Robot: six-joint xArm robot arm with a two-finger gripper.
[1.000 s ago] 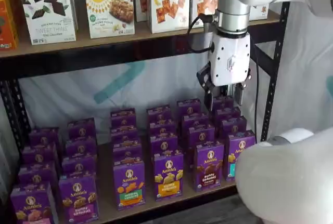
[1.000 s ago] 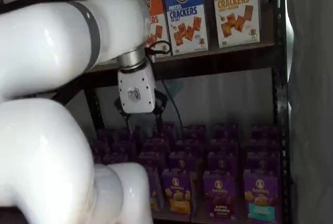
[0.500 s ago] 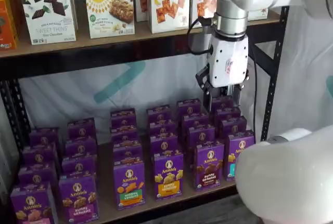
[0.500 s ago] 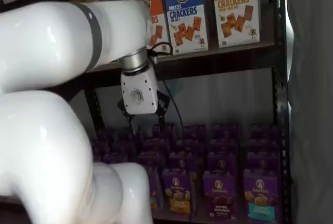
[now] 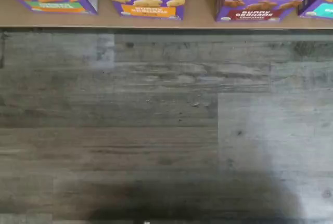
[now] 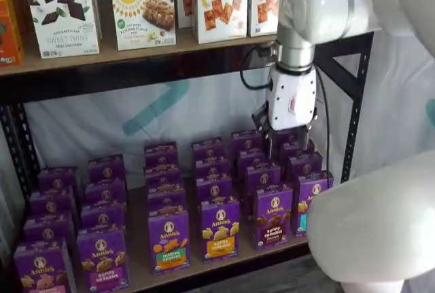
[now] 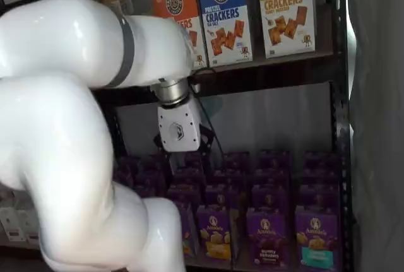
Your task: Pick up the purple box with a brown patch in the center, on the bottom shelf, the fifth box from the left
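The purple box (image 6: 273,217) is an Annie's bunny grahams carton with brown cookies at its centre and a dark red band. It stands in the front row of the bottom shelf (image 6: 139,266), toward the right. It also shows in a shelf view (image 7: 266,237) and in the wrist view (image 5: 260,3). My gripper (image 6: 287,145) hangs above the back rows of purple cartons, higher than the purple box and behind it. Its two black fingers show a gap with nothing in them. In a shelf view the white gripper body (image 7: 180,130) shows, its fingers dim.
Neighbouring purple cartons flank the box: a yellow-orange band one (image 6: 219,228) to the left, a teal band one (image 6: 309,201) to the right. Cracker boxes (image 6: 221,1) stand on the upper shelf. A black rack post (image 6: 353,109) and my white arm link (image 6: 374,232) are at right. Grey floor (image 5: 166,125) lies before the shelf.
The gripper has moved down and a little to the left, closer to the tops of the back-row cartons. Its fingers stay apart. The boxes have not moved.
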